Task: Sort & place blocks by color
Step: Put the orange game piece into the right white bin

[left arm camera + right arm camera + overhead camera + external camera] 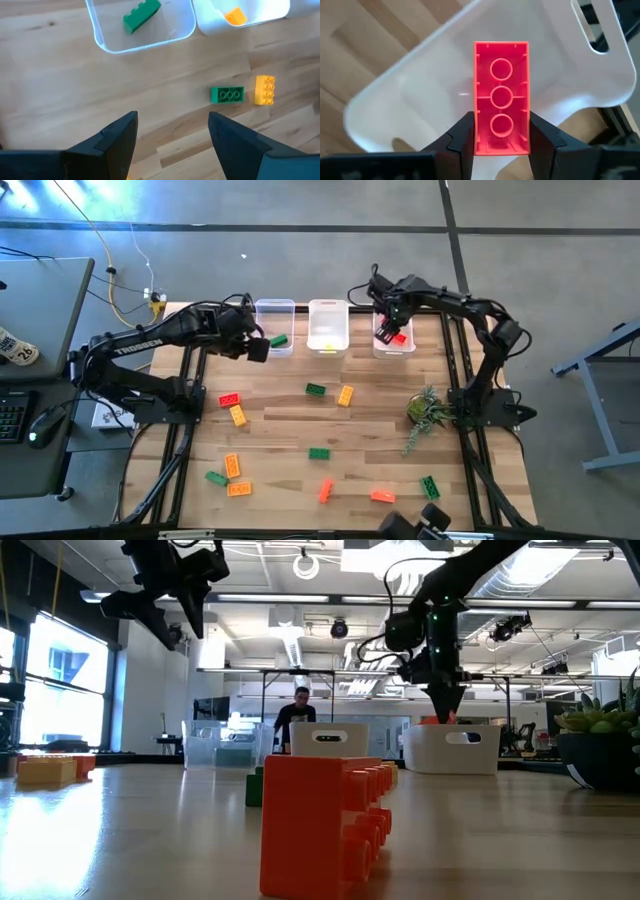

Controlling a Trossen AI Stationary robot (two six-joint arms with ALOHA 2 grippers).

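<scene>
Right pincer (390, 332) with red block (399, 337) above the right bin (394, 350).

Grey floor (300, 200); bright window (60, 680); ceiling lights (400, 550); dark desk (40, 310)

Your right arm reaches in from the right side, elbow bent, forearm stretched toward the far edge of the surface (300, 425). Its right hand (501, 135) points down and hangs raised in the low view, well clear of the wood. Both fingers (457, 137) press the long sides of a red block (501, 95) (its hollow underside faces the wrist camera).

Your left arm extends from the left side toward the far edge, and its left hand (172, 132) is also held high. Those fingers (120, 135) stand wide apart, nothing between them.
</scene>
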